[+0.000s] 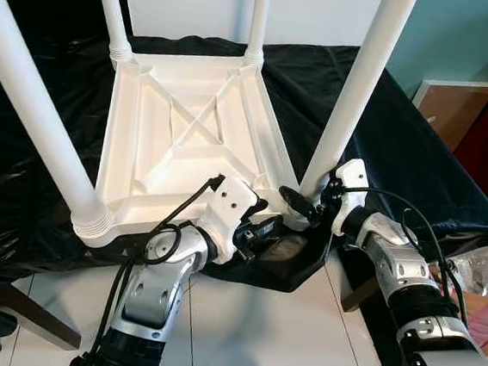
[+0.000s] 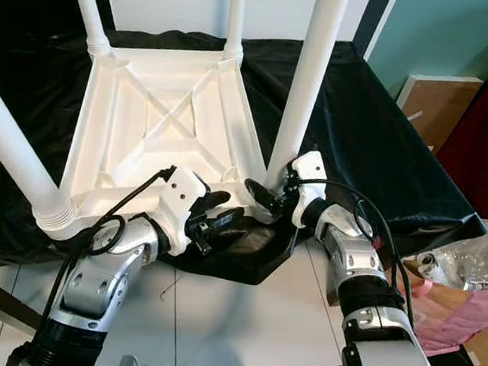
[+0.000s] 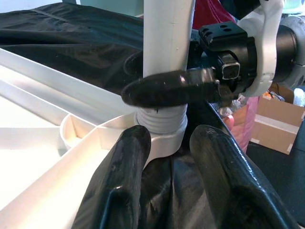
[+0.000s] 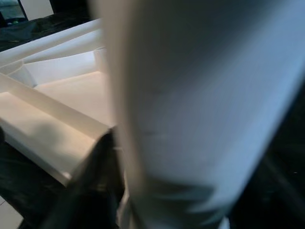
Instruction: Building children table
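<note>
Four white legs stand up from the upturned table top (image 1: pixel 188 134) on the black cloth (image 1: pixel 387 136); right gripper (image 1: pixel 304 204) clamps the near-right leg (image 1: pixel 357 90) at its socket, left gripper (image 1: pixel 261 232) open beside, so seating it firmly likely comes next.

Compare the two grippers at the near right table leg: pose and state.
The right gripper wraps its fingers around the leg just above the socket; the left gripper lies low by the tabletop corner, touching no leg. The right one looks shut on the leg; the left one's fingers are spread open. Both point at that same corner.
</note>
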Controlling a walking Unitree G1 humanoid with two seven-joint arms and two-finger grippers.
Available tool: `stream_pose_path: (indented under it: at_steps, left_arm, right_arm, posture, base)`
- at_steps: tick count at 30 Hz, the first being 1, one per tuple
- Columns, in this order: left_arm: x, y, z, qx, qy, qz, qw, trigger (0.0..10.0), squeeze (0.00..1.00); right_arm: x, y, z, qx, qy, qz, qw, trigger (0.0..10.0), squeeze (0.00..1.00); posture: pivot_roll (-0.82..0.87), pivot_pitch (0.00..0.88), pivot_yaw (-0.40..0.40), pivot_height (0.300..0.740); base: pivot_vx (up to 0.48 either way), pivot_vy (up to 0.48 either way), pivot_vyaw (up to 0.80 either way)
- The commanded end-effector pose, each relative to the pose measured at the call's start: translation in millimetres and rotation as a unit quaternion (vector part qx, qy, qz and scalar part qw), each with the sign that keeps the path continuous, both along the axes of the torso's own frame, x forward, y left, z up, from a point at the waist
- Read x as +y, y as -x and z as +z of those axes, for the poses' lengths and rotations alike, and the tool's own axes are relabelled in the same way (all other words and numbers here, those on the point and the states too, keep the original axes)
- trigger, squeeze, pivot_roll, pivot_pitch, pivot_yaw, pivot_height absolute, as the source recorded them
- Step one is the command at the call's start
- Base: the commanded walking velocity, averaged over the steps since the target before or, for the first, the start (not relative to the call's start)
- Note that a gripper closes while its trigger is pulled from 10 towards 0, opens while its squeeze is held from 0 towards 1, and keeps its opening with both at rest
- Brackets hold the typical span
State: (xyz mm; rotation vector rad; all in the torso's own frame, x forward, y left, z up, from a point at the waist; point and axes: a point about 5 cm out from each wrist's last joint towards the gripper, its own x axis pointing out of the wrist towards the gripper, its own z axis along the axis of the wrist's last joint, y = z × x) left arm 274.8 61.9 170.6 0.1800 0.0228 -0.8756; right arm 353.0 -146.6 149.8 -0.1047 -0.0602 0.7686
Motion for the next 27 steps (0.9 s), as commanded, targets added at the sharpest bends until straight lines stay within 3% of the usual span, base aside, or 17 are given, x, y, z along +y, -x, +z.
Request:
stream_pose_path:
  at_steps: [1,8,9,10,11,14,15,19,24,25,27]
  left_arm:
    - [1.0,-0.5,-0.5,-0.003,0.004,0.041,0.999,10.0,0.00]
    - [1.2,-0.6,0.0,-0.005,0.002,0.042,0.999,10.0,0.00]
    - [0.9,-0.7,0.3,-0.005,0.002,0.042,0.999,10.0,0.00]
    - [0.9,-0.7,0.3,-0.005,0.002,0.042,0.999,10.0,0.00]
    - [0.7,-0.7,0.2,-0.005,0.001,0.041,0.999,10.0,0.00]
    - [0.6,-1.1,0.1,-0.004,0.001,0.040,0.999,10.0,0.00]
    - [0.2,-1.4,0.3,-0.005,0.001,0.039,0.999,10.0,0.00]
    - [0.0,-1.5,0.4,-0.005,0.001,0.039,0.999,10.0,0.00]
    - [-0.7,-1.2,0.4,-0.005,0.001,0.037,0.999,10.0,0.00]
    - [-1.1,-1.0,0.5,-0.005,0.001,0.036,0.999,10.0,0.00]
    - [-1.1,-1.0,0.5,-0.005,0.001,0.036,0.999,10.0,0.00]
  right_arm:
    - [0.9,1.6,-7.2,0.013,0.007,0.011,1.000,0.0,0.00]
    - [-5.3,2.4,-14.2,0.023,0.008,-0.007,1.000,0.0,0.00]
    - [-6.0,2.1,-15.3,0.025,0.007,-0.011,1.000,1.5,0.00]
    - [-6.0,2.1,-15.3,0.025,0.007,-0.011,1.000,1.5,0.00]
    - [-5.9,2.0,-16.1,0.026,0.003,-0.020,0.999,10.0,0.00]
    - [-5.2,2.0,-17.2,0.028,-0.001,-0.034,0.999,10.0,0.00]
    - [-3.1,1.7,-21.5,0.031,-0.001,-0.072,0.997,10.0,0.00]
    - [-2.3,1.8,-23.2,0.031,0.002,-0.085,0.996,10.0,0.00]
    - [4.7,5.0,-27.2,0.032,-0.014,-0.126,0.991,10.0,0.00]
    - [7.1,6.0,-29.5,0.038,-0.027,-0.157,0.986,10.0,0.00]
    - [7.1,6.0,-29.5,0.038,-0.027,-0.157,0.986,10.0,0.00]
  posture:
    - [0.02,0.083,-0.065,0.740]
    - [0.02,0.082,-0.062,0.740]
    - [0.02,0.082,-0.062,0.740]
    - [0.02,0.082,-0.062,0.740]
    - [0.01,0.081,-0.060,0.740]
    - [0.01,0.082,-0.060,0.740]
    - [0.01,0.082,-0.058,0.740]
    - [0.01,0.082,-0.058,0.740]
    - [0.00,0.084,-0.054,0.740]
    - [0.00,0.083,-0.054,0.740]
    - [0.00,0.083,-0.054,0.740]
  base:
    - [0.000,0.000,0.00]
    - [0.000,0.000,0.00]
    - [0.000,0.000,0.00]
    - [0.000,0.000,0.00]
    - [0.000,0.000,0.00]
    - [0.000,0.000,0.00]
    - [0.000,0.000,0.00]
    - [0.000,0.000,0.00]
    - [0.000,0.000,0.00]
    - [0.000,0.000,0.00]
    - [0.000,0.000,0.00]
